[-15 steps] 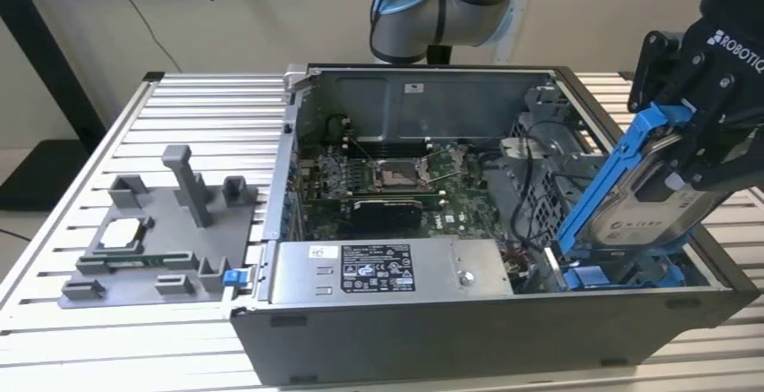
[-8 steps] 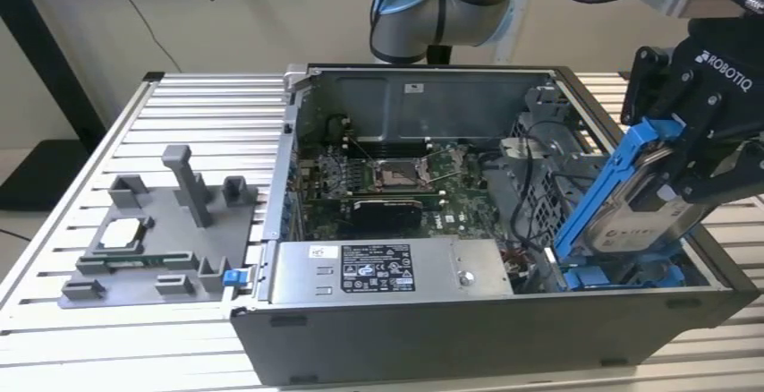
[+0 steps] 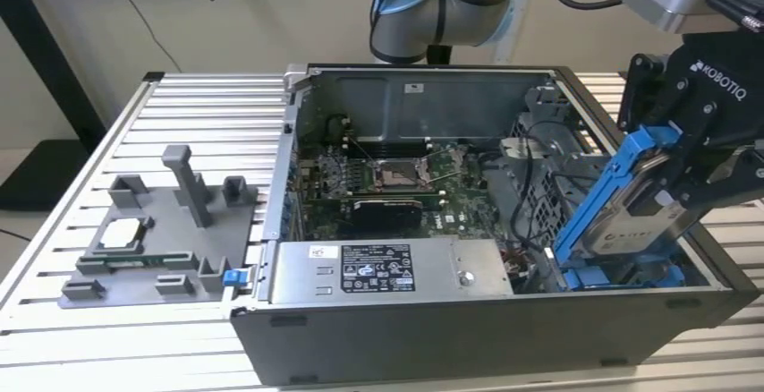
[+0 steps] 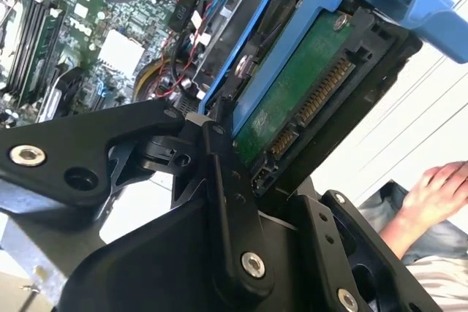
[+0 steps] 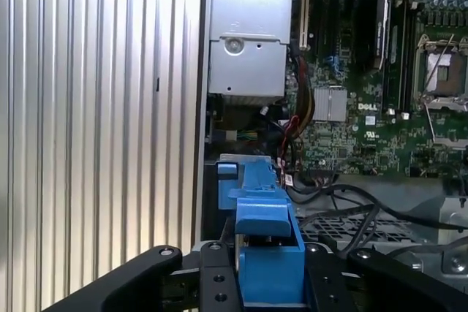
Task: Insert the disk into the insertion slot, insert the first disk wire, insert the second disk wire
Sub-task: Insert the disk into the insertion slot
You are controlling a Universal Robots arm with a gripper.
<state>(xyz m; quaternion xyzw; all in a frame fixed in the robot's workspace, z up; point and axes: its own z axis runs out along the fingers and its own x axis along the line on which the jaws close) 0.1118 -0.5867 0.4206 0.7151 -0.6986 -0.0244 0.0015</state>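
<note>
Holding disk (image 3: pixel 631 208) tilted in my gripper (image 3: pixel 690 170), jaws pinching blue carrier; lower end near insertion slot (image 3: pixel 621 277), lower right of exterior view.

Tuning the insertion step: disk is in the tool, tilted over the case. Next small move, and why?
Probably ease the disk down along its tilt. The tool grips it steeply angled, and its lower end is at the slot but not yet seated.
</note>
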